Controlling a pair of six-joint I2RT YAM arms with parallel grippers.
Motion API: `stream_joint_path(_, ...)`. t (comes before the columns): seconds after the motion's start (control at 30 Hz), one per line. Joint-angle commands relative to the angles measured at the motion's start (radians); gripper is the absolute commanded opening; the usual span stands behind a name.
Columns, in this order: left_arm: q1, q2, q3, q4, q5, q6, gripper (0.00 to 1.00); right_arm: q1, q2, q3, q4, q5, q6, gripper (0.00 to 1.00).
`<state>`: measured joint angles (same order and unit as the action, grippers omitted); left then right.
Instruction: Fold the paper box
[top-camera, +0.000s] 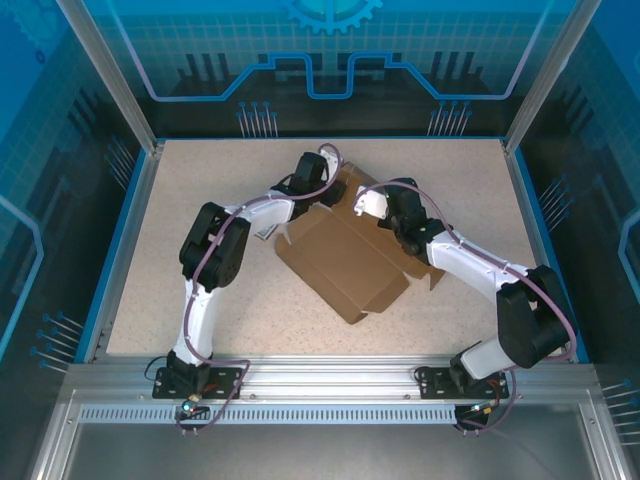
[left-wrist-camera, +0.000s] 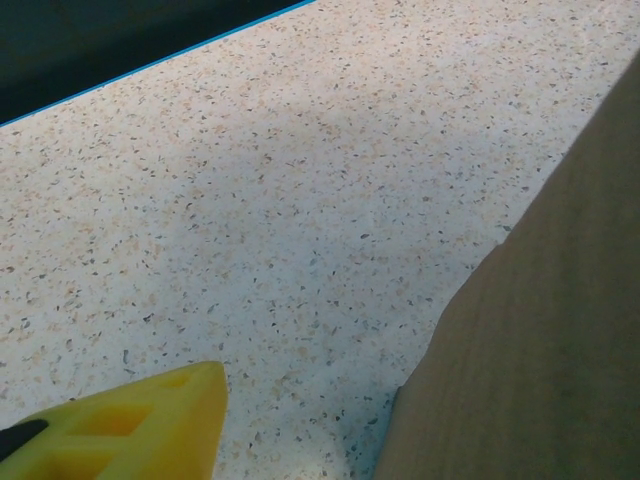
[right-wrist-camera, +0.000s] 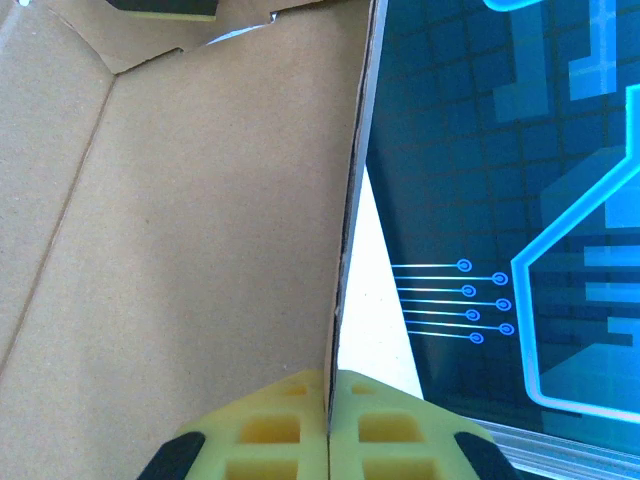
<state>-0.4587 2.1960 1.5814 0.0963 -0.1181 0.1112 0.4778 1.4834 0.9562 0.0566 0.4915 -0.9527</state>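
Fold step | R gripper (right-wrist-camera: 330, 435) pinches paper box (top-camera: 345, 265) flap edge (we reckon for creasing) | L gripper (top-camera: 318, 188) alongside, finger gap: part open.

**YAM arms: cosmetics**

Both arms are the same build. Left arm (top-camera: 200, 318) and right arm (top-camera: 468, 262): white links, bulky black joint housings, black base plates (top-camera: 197, 378) on a silver slotted rail (top-camera: 330, 378). A lilac cable (top-camera: 247, 208) runs outside each arm from base to wrist, in loose loops. Right fingers (right-wrist-camera: 268, 432): yellow plastic with rectangular lattice pockets, black mounts at the outer corners. Left finger (left-wrist-camera: 150, 425): same yellow and pockets, black at its edge.
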Motion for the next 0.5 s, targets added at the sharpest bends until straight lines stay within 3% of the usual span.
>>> stream_joint_path(0.0, 0.027, 0.037, 0.025, 0.002, -0.199, 0.019, 0.57, -0.006, 0.002, 0.011, -0.083, -0.025, 0.003, 0.05)
stream_joint_path(0.1, 0.019, 0.032, 0.021, 0.004, -0.165, 0.013, 0.59, -0.005, 0.001, 0.01, -0.081, -0.025, 0.004, 0.05)
stream_joint_path(0.27, 0.019, -0.03, -0.048, 0.066, 0.028, 0.006, 0.66, -0.006, 0.0, 0.015, -0.082, -0.028, 0.014, 0.05)
stream_joint_path(0.47, 0.022, -0.09, -0.092, 0.068, 0.162, 0.0, 0.7, -0.005, 0.003, 0.015, -0.08, -0.024, 0.026, 0.05)
